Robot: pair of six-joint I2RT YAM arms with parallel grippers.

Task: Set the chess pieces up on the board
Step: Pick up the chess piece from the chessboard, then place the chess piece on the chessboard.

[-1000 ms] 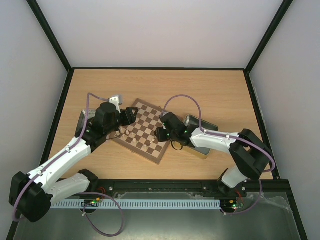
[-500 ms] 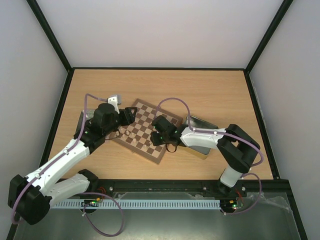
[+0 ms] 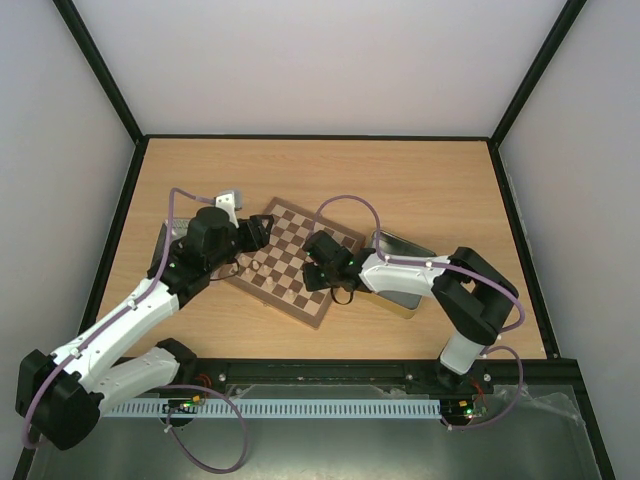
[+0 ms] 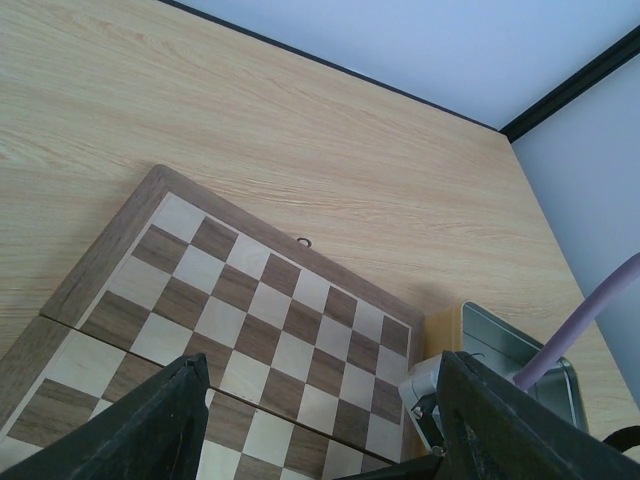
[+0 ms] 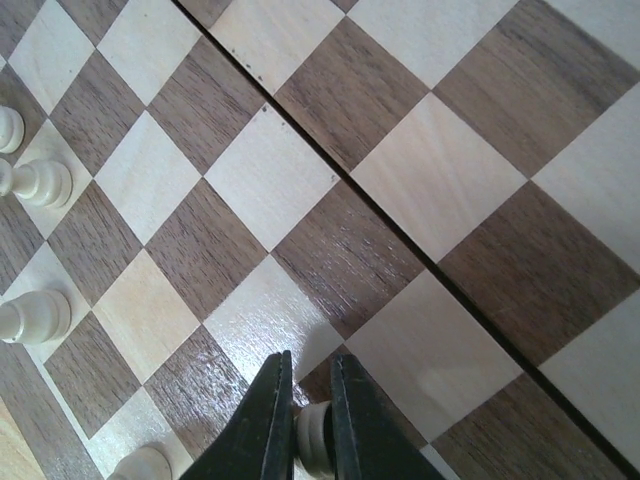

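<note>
Right gripper (image 5: 308, 385) just pinched shut on pale piece (image 5: 313, 442), bottom centre; ready to place. Left gripper (image 4: 320, 430) wide, empty.

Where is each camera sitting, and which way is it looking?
Top external: high behind the arms, looking down on the board; the left arm and right arm show.
Left wrist: on the left gripper, looking across the board toward the back wall; its open fingers show.
Right wrist: on the right gripper, close above the board; its fingers pinch a cream piece.
All three see the board.
</note>
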